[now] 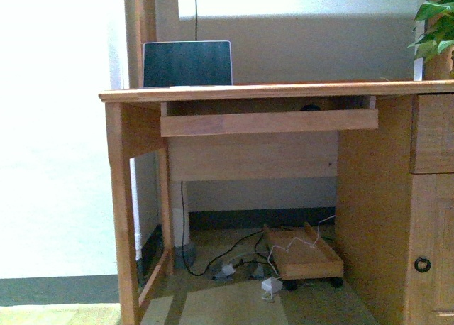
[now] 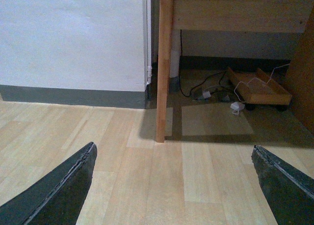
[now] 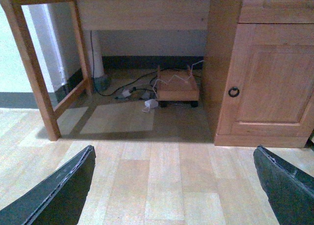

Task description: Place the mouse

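In the front view a small dark rounded mouse (image 1: 310,107) just shows above the front rail of the pull-out keyboard tray (image 1: 269,120) under the wooden desktop (image 1: 284,91); most of it is hidden by the rail. Neither gripper shows in the front view. My left gripper (image 2: 173,147) is open and empty, low over the light wood floor in front of the desk's left leg (image 2: 163,63). My right gripper (image 3: 174,150) is open and empty over the floor, facing the desk's knee space and cupboard door (image 3: 267,82).
A laptop (image 1: 187,64) stands open on the desktop at the left. Under the desk lie cables (image 1: 234,257) and a wooden wheeled stand (image 1: 305,257). A drawer and cupboard (image 1: 431,197) fill the desk's right side. A plant (image 1: 436,27) hangs at top right.
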Robot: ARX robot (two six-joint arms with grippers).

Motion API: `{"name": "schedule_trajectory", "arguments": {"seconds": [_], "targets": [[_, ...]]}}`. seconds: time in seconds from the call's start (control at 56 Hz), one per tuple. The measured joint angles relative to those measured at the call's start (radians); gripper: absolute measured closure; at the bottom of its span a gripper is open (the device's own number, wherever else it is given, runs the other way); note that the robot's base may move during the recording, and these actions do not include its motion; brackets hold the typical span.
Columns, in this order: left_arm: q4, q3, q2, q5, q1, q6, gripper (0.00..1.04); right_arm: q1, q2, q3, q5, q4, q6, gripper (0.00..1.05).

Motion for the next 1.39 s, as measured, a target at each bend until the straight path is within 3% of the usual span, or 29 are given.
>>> {"name": "schedule_trajectory", "arguments": {"seconds": [1.393], "targets": [[0.0, 0.0, 0.0, 0.0, 0.0, 0.0, 0.08, 0.0, 0.0, 0.0, 0.0, 0.0, 0.0, 0.07]]}}
